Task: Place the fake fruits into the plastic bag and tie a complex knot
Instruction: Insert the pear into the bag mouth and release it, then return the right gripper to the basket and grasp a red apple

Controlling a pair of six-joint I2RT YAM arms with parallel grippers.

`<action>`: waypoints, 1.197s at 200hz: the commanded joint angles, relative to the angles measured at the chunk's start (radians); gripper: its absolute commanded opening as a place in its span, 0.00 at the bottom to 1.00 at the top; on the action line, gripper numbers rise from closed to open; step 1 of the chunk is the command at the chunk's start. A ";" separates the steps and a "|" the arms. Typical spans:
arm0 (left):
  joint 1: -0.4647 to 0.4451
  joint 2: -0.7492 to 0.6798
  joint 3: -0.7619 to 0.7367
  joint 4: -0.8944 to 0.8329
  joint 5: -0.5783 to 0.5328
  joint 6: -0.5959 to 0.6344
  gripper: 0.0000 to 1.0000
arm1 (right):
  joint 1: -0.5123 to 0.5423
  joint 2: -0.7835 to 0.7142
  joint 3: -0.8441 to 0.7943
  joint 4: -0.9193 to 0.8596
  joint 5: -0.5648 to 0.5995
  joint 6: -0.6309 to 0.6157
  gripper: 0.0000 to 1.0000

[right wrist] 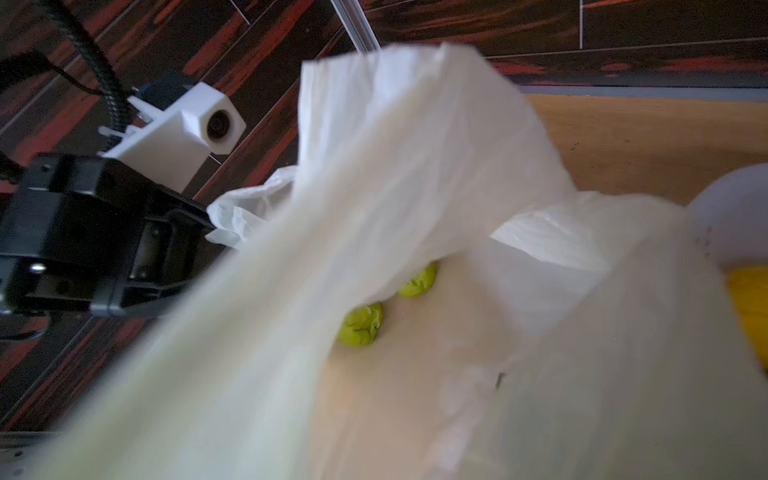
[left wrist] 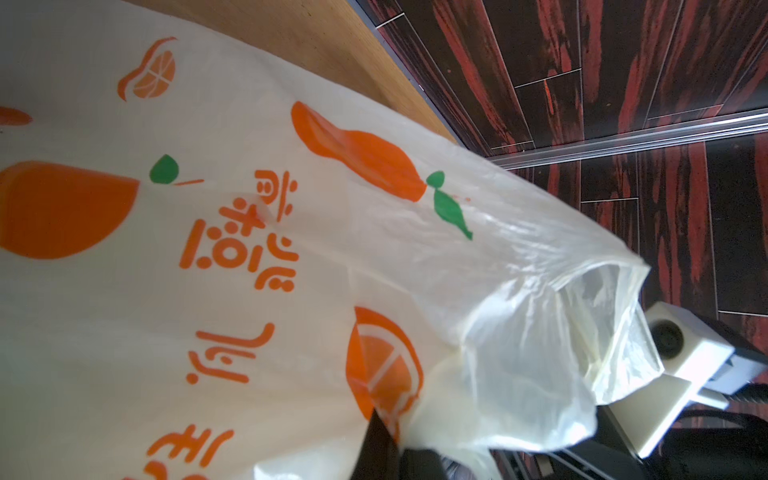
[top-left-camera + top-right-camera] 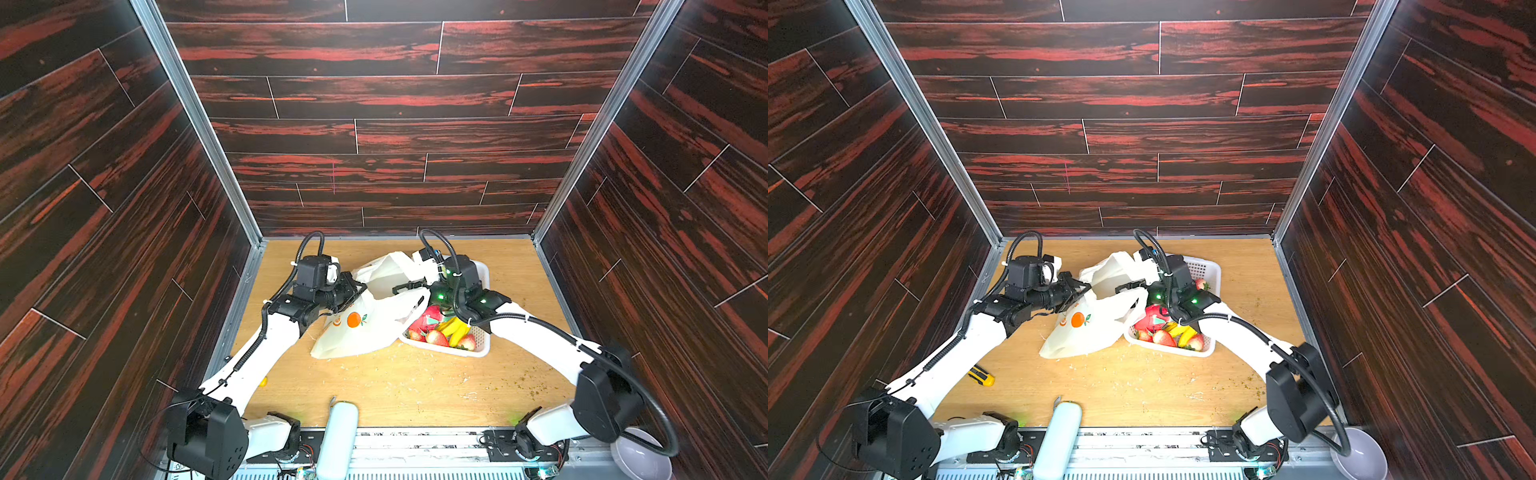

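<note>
1. My left claw [image 3: 356, 293] is pressed together on a fold at the rim of the plastic bag [image 3: 374, 328], holding that edge up off the table [image 3: 415, 386].
2. My right claw [image 3: 402, 287] sits at the far side of the bag's mouth, just above the basket [image 3: 446, 354]. Film drapes across its wrist camera, but it is spread partway and not yet pinching anything.
3. The bag lies slumped on the wood between my two arms, printed side up, its lower edge touching the basket.
4. The fake fruits [image 3: 440, 330] are heaped in the basket beside the bag (I can make out a dragon fruit, a banana bunch and strawberries), so I judge loading has barely begun.
5. Two yellow-green lumps [image 1: 359, 324] show under the film in the right wrist view; I cannot tell whether they lie inside the bag.
6. The film looks thin, limp and slippery, and it will not hold its mouth open alone. I would pinch a doubled rim or a handle loop, never a single layer, which could slide out or tear.
7. The fruits look light, hard and glossy. Round ones may squirt out of a pinch, so I would take each across its middle.
</note>
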 commanded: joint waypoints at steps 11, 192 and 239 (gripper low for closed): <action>0.005 -0.007 0.013 0.001 0.000 0.004 0.00 | -0.016 -0.112 -0.072 -0.053 0.041 -0.026 0.85; 0.004 -0.002 0.011 0.010 -0.008 -0.005 0.00 | -0.187 -0.356 -0.097 -0.743 0.070 -0.037 0.85; 0.004 -0.004 0.004 0.018 -0.004 -0.009 0.00 | -0.134 -0.249 -0.128 -0.688 0.054 0.035 0.80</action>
